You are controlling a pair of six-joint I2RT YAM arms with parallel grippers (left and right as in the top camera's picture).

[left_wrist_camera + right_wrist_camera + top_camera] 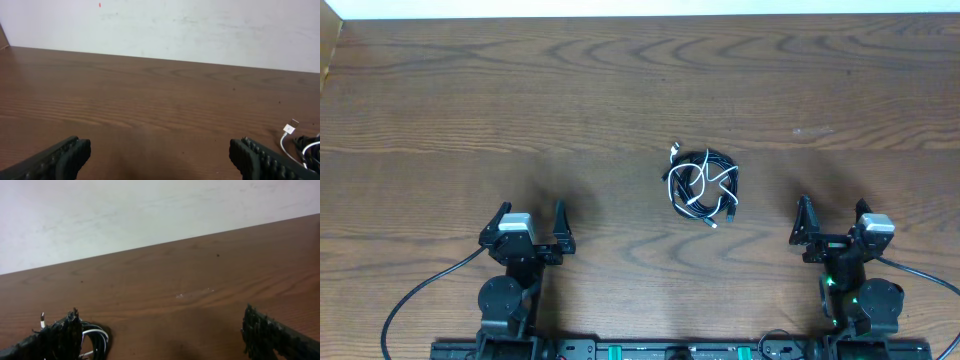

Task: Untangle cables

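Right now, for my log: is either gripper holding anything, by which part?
Nothing. Left gripper and right gripper stand open, clear of the tangled black and white cables.

Black-and-white cables (702,186), wood-grain table (520,100)

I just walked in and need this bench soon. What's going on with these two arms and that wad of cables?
Nothing is being handled at this moment. A tangled bundle of black and white cables lies on the wooden table, between the two arms and a little ahead of them. The left gripper and the right gripper both sit back near the robot's base, jaws wide open, holding nothing and clear of the bundle. The untangling does not appear to have begun.
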